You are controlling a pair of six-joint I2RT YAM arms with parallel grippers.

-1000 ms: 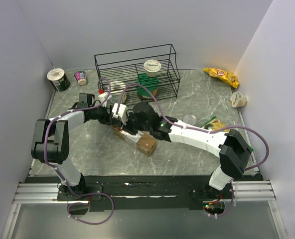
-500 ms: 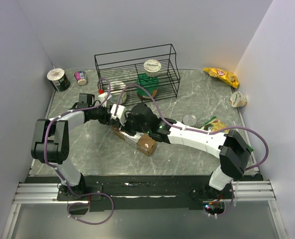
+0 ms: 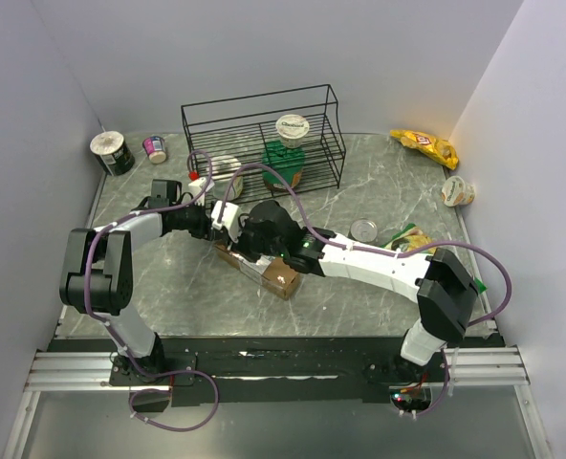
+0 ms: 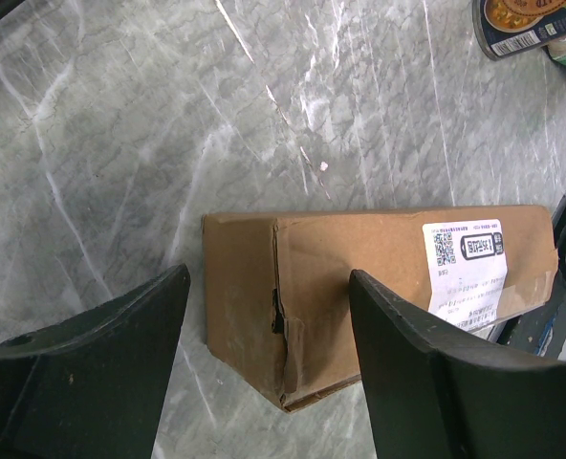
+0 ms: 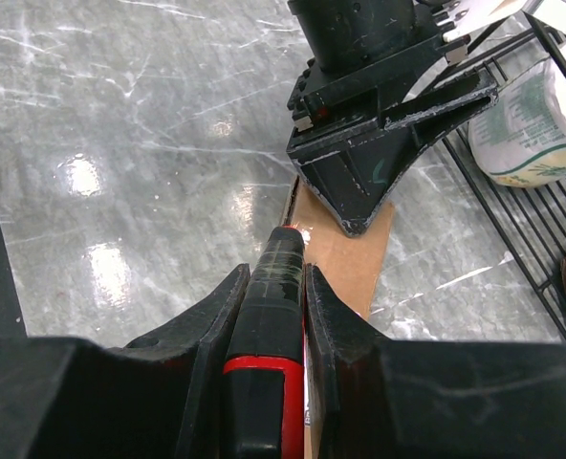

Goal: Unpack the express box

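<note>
While the right tool (image 5: pixel 275 275) is clenching a cutter (image 5: pixel 281 251) over the box (image 4: pixel 359 277) on the counter (image 4: pixel 101 134), the released left tool (image 4: pixel 269 287) is only straddling its end, risking the box sliding.

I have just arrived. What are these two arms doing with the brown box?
They are getting ready to open the box, which lies on the table and looks shut. The left tool is open and hangs over one end of the box, straddling it. The right tool is shut on a black and red thing, probably a cutter, whose tip points at the box top close to the left tool. No cut shows yet.
</note>
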